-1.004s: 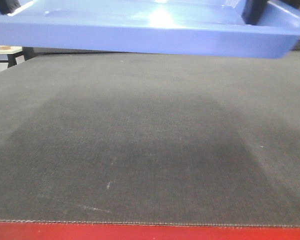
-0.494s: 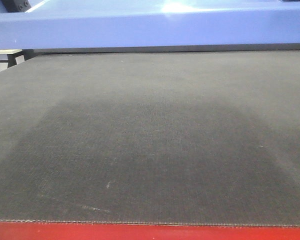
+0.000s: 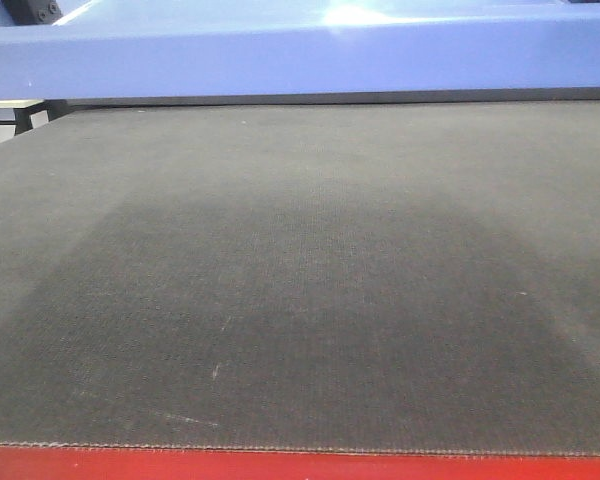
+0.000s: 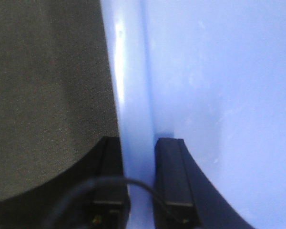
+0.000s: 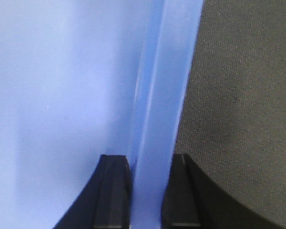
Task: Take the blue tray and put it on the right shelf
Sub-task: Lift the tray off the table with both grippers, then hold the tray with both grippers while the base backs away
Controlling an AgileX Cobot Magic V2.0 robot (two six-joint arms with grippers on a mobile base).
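Observation:
The blue tray (image 3: 310,55) hangs across the top of the front view, lifted above the dark grey mat, and its shadow lies on the mat below. My left gripper (image 4: 139,143) is shut on the tray's left rim (image 4: 131,95), one finger outside and one inside the wall. My right gripper (image 5: 150,162) is shut on the tray's right rim (image 5: 164,86) in the same way. In the front view only a dark part of the left gripper (image 3: 30,10) shows at the top left corner. The right shelf is out of view.
The dark grey mat (image 3: 300,280) covers the table, with a red frame edge (image 3: 300,465) along the front. At the far left behind the table stands a dark stand with a pale top (image 3: 15,108).
The tray has risen and levelled in the front view. Its right corner and the right gripper's fingers have left the picture. From half a second ago to now nothing has moved.

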